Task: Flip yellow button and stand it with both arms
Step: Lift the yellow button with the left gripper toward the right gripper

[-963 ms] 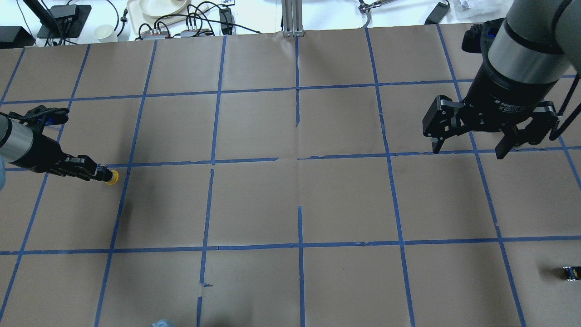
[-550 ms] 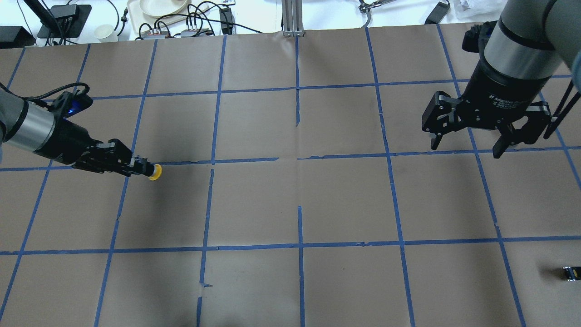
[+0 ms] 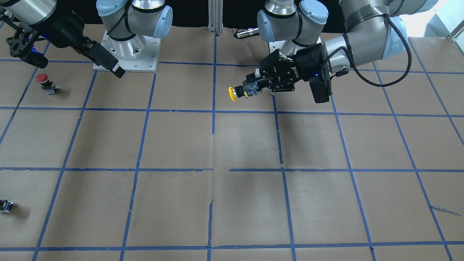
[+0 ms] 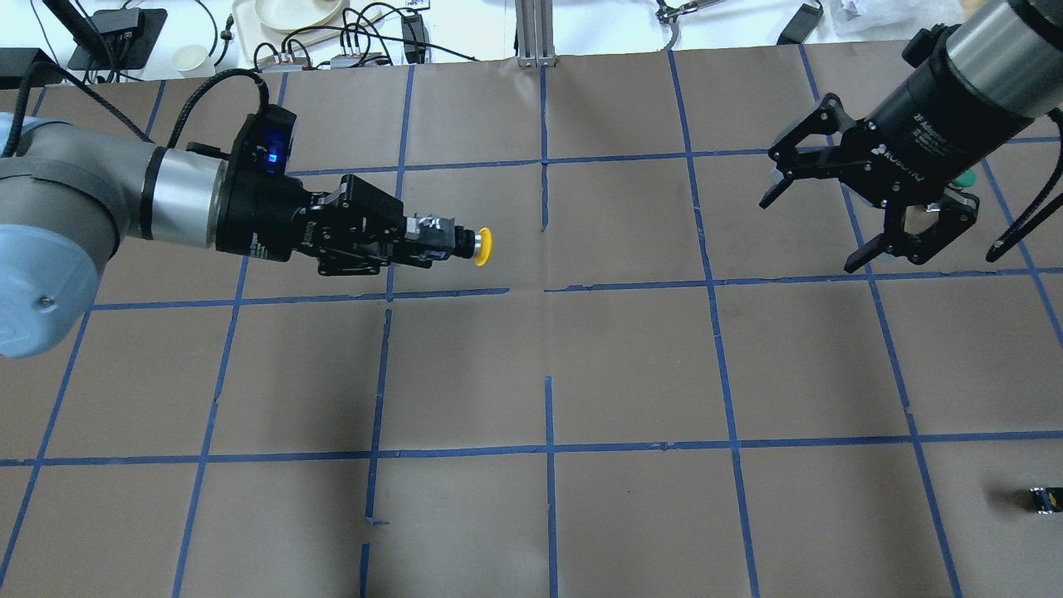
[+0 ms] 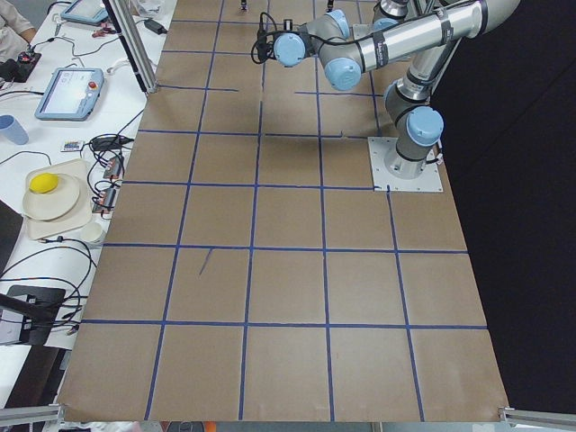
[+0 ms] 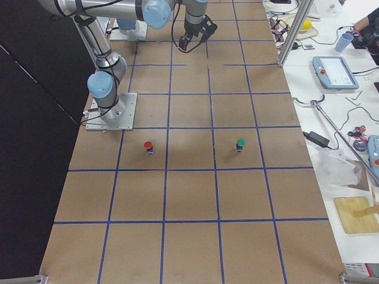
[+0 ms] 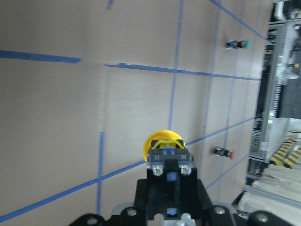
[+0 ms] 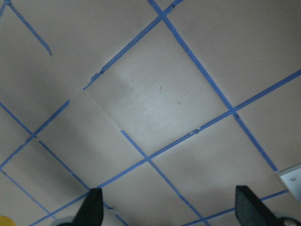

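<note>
Small yellow-capped black push-button (image 4: 467, 242) held sideways above brown paper tabletop (image 4: 631, 365) near centre, clamped in black left pincer (image 4: 428, 237). Black right pincer (image 4: 807, 235) spread wide, empty, well apart.

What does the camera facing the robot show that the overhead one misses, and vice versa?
Only the front-facing view: the red button on the table and both arm bases. Only the overhead view: the right gripper, whole and wide open, plus cables and dishes past the table's far edge. Both: the left gripper holding the yellow button sideways above the table, and a small black block.
</note>
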